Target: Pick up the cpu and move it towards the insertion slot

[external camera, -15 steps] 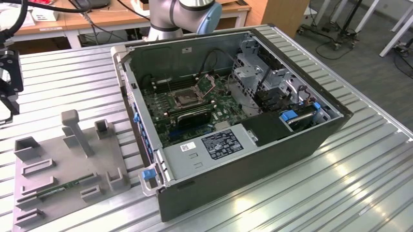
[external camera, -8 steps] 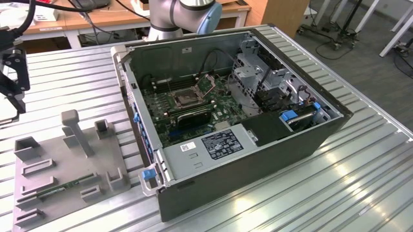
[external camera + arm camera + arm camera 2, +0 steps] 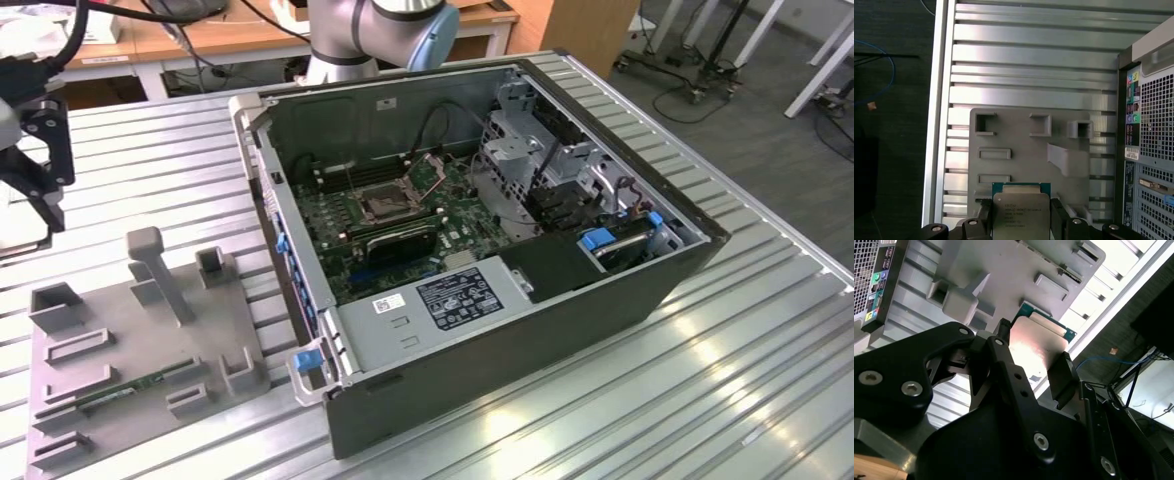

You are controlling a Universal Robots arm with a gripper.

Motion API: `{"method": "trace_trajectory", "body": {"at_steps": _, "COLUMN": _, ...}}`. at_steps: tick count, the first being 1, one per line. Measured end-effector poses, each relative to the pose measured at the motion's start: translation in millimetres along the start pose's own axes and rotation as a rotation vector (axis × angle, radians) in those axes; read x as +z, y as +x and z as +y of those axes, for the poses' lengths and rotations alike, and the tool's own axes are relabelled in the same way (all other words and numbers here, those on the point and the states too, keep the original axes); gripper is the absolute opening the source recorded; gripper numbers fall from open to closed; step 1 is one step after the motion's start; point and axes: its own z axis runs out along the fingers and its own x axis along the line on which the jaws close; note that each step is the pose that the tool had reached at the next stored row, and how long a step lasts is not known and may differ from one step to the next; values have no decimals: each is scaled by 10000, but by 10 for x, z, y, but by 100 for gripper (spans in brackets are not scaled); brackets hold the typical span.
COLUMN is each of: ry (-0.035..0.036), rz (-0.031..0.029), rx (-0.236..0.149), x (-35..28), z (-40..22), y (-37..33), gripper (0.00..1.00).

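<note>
The cpu (image 3: 1020, 212), a flat square chip with a silvery top and green rim, is held between my two black fingers (image 3: 1058, 216). My gripper (image 3: 1021, 220) is shut on it, above the grey fixture plate (image 3: 1019, 140). In the second wrist view the cpu (image 3: 1035, 345) sits in the gripper (image 3: 1034, 357) with the fixture plate (image 3: 1004, 270) beyond it. In the exterior view the gripper (image 3: 47, 210) hangs at the far left, well above the table. The insertion slot (image 3: 378, 203), a dark square socket with a silver frame, lies on the motherboard inside the open case, far to the exterior view's right of the gripper.
The open computer case (image 3: 534, 300) lies on the slatted metal table (image 3: 747, 380), its tall walls around the motherboard. The fixture plate (image 3: 120, 340) carries upright grey holders and a green memory stick (image 3: 127, 390). The table edge (image 3: 936, 125) and dark floor lie beside the plate.
</note>
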Motion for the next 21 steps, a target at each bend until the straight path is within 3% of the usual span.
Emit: {"method": "trace_trajectory", "body": {"at_steps": 21, "ry": -4, "rz": -1, "rx": 0, "x": 0, "z": -8, "y": -227, "gripper": 55}}
